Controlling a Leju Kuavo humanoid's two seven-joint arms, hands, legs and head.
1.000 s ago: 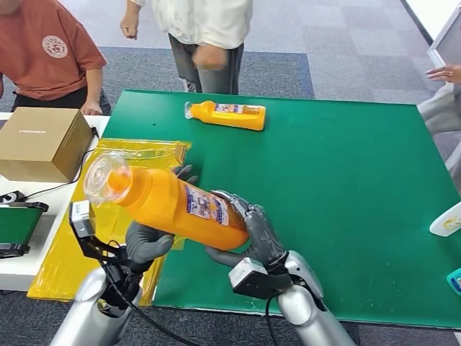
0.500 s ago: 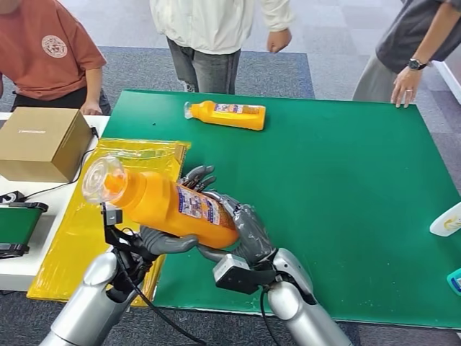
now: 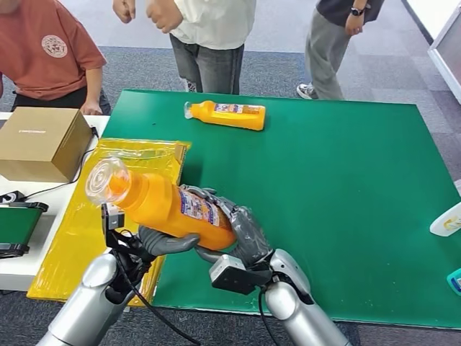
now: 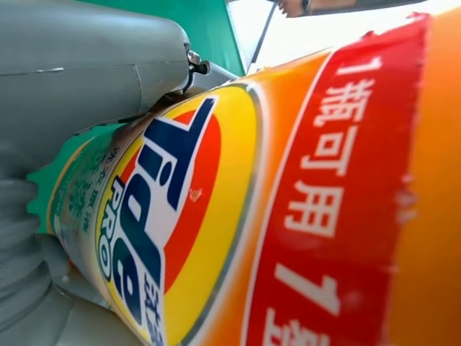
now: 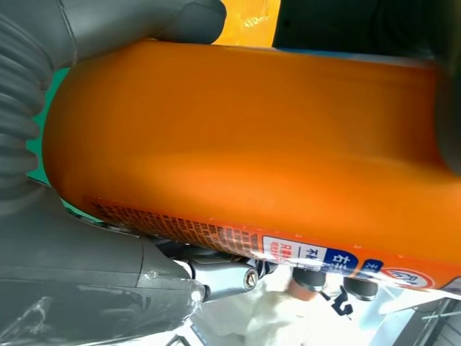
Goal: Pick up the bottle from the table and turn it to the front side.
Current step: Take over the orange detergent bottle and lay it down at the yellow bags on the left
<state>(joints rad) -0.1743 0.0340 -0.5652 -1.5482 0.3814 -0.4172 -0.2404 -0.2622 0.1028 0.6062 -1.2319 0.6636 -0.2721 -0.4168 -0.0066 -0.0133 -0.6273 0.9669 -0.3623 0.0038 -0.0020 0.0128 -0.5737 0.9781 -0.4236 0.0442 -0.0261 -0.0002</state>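
The orange bottle (image 3: 168, 207) is held in the air above the near left corner of the green mat (image 3: 337, 194), lying roughly level with its clear cap (image 3: 102, 179) pointing out past the mat's left edge and tipped a little upward, over the yellow sheet (image 3: 70, 245) that lies beside the mat; the right hand (image 3: 247, 234) wraps the bottle's base end, fingers curled over the top and the thumb beneath, closed firmly on it; the left hand (image 3: 163, 240) cradles the bottle from below at mid-body, its fingers lying along the underside and touching it, so both hands have hold of it; in the left wrist view the bottle's main label (image 4: 163, 223), with large blue letters on a yellow and red disc, faces that camera, beside a red band of white characters; in the right wrist view the plain orange side (image 5: 245, 144) fills the frame, a strip of small print along one edge; a second orange bottle (image 3: 227, 114) lies on its side on the mat near the far edge, well apart from the held one; a cardboard box (image 3: 43, 143) sits beyond the mat's left side, and three people stand past the mat's far edge
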